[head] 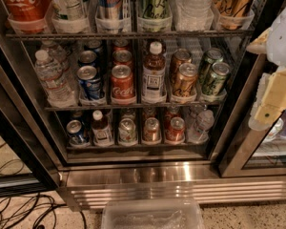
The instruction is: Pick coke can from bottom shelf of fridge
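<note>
Gripper [267, 106]: white and cream; at the right edge of the view, in front of the fridge's right door frame, level with the middle rack.
Gripper closure: cannot tell from this view.
Gripper contact: touching none of the drinks.
Fridge [181, 182]: door open; wire racks loaded with cans and bottles; ribbed steel base panel well below the gripper and to its left.
Bottom shelf [138, 147]: lowest rack, lower than the gripper and to its left; holds a row of clear trays.
Coke can [175, 129]: upright in a tray on the bottom shelf, second position from the right end of the front row; left of the gripper and slightly lower, well apart from it.
Neighbour, gripper side: water bottle [200, 124], tilted, between the coke can and the gripper.
Neighbour, far side: reddish can [151, 130], just beside the coke can.
Further left: silver-grey can [127, 130], small bottle [101, 128], blue can [75, 132].
Floor: clear plastic bin [152, 214] in front of the base panel; black cables [14, 209] at far left.
</note>
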